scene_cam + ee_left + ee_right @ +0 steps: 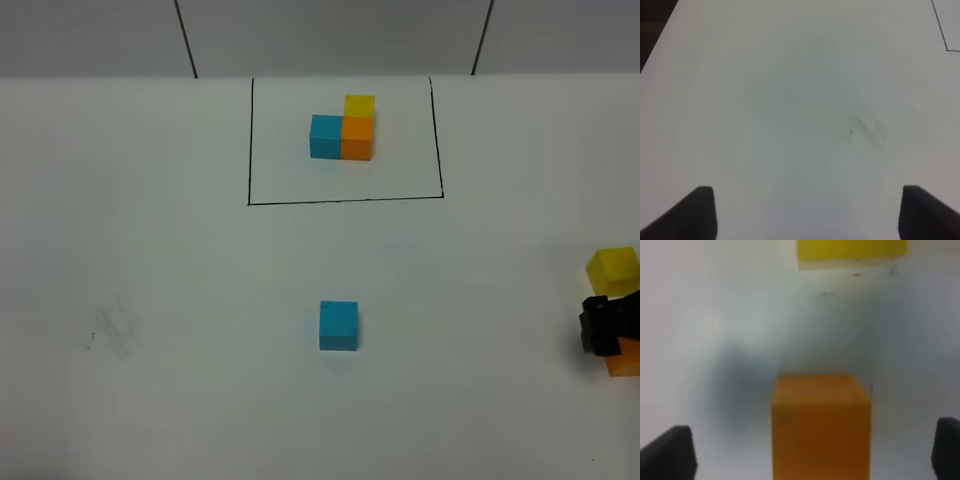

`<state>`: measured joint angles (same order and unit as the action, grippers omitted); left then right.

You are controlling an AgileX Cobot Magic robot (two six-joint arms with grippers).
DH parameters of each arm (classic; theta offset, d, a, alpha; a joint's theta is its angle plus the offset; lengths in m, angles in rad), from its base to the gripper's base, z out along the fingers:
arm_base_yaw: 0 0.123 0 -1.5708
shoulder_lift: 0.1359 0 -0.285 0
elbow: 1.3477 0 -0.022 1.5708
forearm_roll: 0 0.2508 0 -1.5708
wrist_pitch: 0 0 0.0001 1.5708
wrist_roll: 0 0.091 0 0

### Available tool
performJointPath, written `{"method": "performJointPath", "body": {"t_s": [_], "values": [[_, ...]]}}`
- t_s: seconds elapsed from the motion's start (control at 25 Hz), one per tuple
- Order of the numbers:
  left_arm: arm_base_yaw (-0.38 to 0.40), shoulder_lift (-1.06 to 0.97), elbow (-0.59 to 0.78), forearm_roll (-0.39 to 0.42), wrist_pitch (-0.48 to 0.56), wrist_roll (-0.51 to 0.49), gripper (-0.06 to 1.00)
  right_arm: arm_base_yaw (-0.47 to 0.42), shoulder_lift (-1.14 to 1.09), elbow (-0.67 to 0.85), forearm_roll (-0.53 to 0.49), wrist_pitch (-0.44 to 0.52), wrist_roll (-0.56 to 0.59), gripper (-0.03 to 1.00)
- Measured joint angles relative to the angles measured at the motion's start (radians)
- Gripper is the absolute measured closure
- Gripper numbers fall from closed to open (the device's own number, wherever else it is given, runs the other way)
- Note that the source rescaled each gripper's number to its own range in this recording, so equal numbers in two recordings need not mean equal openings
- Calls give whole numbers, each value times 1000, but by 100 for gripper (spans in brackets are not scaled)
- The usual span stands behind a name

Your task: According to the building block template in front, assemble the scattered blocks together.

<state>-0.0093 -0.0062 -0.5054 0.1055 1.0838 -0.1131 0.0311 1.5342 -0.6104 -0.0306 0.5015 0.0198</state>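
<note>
The building block template is a black-lined rectangle at the back centre, framing a blue, an orange and a yellow cube in an L. Of the scattered blocks, the sky blue cube sits alone mid-table. The yellow cube lies at the right edge. Just nearer than it is the orange cube, partly covered by my right gripper. That gripper is open around the orange cube, with a gap at each fingertip. My left gripper is open over bare table, out of the exterior high view.
A faint grey smudge marks the white table at the left. One corner of the template's black line shows in the left wrist view. Two dark seams run up the back wall.
</note>
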Motion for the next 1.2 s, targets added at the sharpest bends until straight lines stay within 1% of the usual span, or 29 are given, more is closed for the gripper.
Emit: {"method": "performJointPath", "body": {"t_s": [0.12,0.2,0.24,0.28,0.36,0.4,0.44,0.64,0.72,0.8,0.88,0.96,1.04,1.12,1.2], "values": [[0,0,0,0,0,0,27,0,49,-1,0,-28,0,6],[0,0,0,0,0,1,27,0,74,-1,0,-50,0,9],[0,0,0,0,0,1,27,0,86,-1,0,-58,0,14],[0,0,0,0,0,1,27,0,96,-1,0,-61,0,21],[0,0,0,0,0,1,27,0,110,-1,0,-65,0,42],[0,0,0,0,0,1,27,0,114,-1,0,-65,0,57],[0,0,0,0,0,1,27,0,116,-1,-1,-66,0,75],[0,0,0,0,0,1,27,0,114,-1,-6,-60,-12,75],[0,0,0,0,0,1,27,3,91,-1,2,-21,-40,75],[0,0,0,0,0,1,27,31,52,-1,23,36,-95,75],[0,0,0,0,0,1,27,81,8,-1,57,72,-205,75],[0,0,0,0,0,1,27,146,-28,-3,117,87,-349,75],[0,0,0,0,0,1,27,200,-35,-16,183,94,-526,75],[0,0,0,0,0,1,27,254,-26,-46,237,104,-663,75],[0,0,0,0,0,1,27,301,-1,-97,253,110,-755,75]]}}
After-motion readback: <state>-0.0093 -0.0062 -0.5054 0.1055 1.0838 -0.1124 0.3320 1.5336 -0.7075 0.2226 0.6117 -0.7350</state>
